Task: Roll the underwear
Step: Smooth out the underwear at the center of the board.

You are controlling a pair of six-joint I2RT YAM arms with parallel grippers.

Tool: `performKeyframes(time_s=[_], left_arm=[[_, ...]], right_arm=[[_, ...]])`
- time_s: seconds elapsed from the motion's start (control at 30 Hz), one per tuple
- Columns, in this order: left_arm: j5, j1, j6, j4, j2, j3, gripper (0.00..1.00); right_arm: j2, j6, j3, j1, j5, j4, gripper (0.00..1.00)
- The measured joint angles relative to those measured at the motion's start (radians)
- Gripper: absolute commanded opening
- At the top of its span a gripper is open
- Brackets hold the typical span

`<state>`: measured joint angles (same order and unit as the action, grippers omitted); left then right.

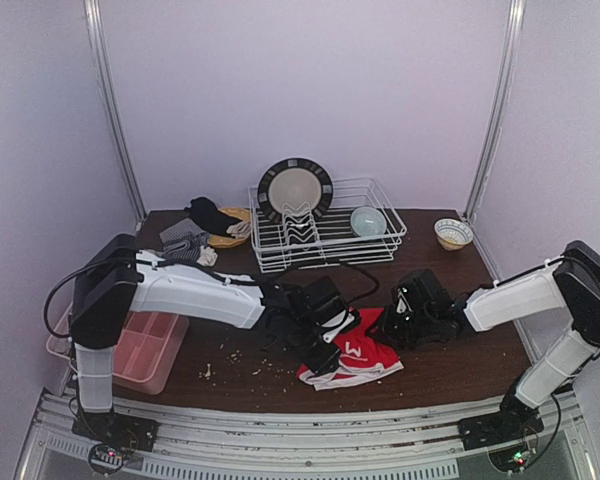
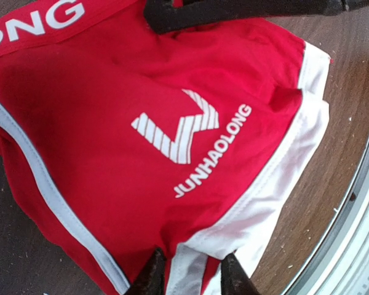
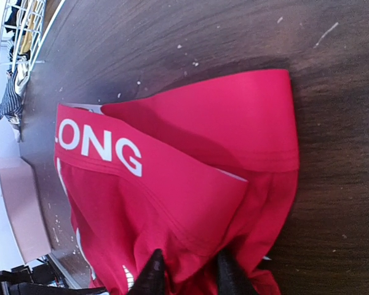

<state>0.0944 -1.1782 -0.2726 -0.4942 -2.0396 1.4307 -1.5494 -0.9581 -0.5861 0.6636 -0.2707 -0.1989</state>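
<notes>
The red underwear [image 1: 365, 362] with white trim lies flat on the dark table near the front edge, between both arms. My left gripper [image 1: 328, 348] is at its left side. In the left wrist view the left gripper [image 2: 192, 275] pinches a bunched fold of the underwear [image 2: 111, 123] at its white-edged leg opening. My right gripper [image 1: 398, 326] is at the garment's right side. In the right wrist view the right gripper [image 3: 190, 275] pinches puckered red cloth below the waistband of the underwear [image 3: 190, 184]. More underwear, striped [image 1: 185, 243] and black [image 1: 208, 212], is piled at the back left.
A white wire dish rack [image 1: 325, 245] at the back holds a dark-rimmed plate [image 1: 295, 188] and a pale bowl [image 1: 368, 221]. Another bowl [image 1: 453, 233] stands at the back right. The pink compartment tray [image 1: 145, 350] sits at the left front. Crumbs are scattered on the table.
</notes>
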Motion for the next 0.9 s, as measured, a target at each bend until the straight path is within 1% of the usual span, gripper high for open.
performKeyframes(time_s=[0.07,0.1,0.23,0.37,0.53,0.77,0.83,0.87,0.9], left_arm=[[0.000,0.000,0.001,0.000,-0.001,0.000,0.26],[0.000,0.000,0.002,0.000,-0.001,0.000,0.26],[0.000,0.000,0.003,0.001,-0.002,0.000,0.23],[0.000,0.000,0.004,0.002,-0.002,0.000,0.19],[-0.001,0.000,0.004,0.003,-0.002,0.000,0.16],[-0.001,0.000,0.004,0.003,-0.002,0.000,0.12],[-0.001,0.000,0.004,0.004,-0.002,0.000,0.12],[-0.001,0.000,0.004,0.004,-0.002,0.000,0.11],[-0.001,0.000,0.004,0.004,-0.002,0.000,0.10]], right_arm=[[-0.001,-0.010,0.000,0.000,-0.007,-0.007,0.46],[-0.001,-0.007,-0.001,0.000,-0.012,-0.011,0.48],[0.014,-0.006,-0.005,0.000,-0.006,0.000,0.52],[0.078,0.005,-0.010,0.000,0.037,0.071,0.52],[0.116,0.020,-0.041,0.000,0.076,0.127,0.50],[0.052,0.026,-0.083,0.000,0.066,0.144,0.47],[0.031,0.026,-0.087,0.000,0.063,0.143,0.43],[0.021,0.026,-0.088,0.000,0.061,0.143,0.40],[0.010,0.025,-0.089,0.000,0.058,0.143,0.34]])
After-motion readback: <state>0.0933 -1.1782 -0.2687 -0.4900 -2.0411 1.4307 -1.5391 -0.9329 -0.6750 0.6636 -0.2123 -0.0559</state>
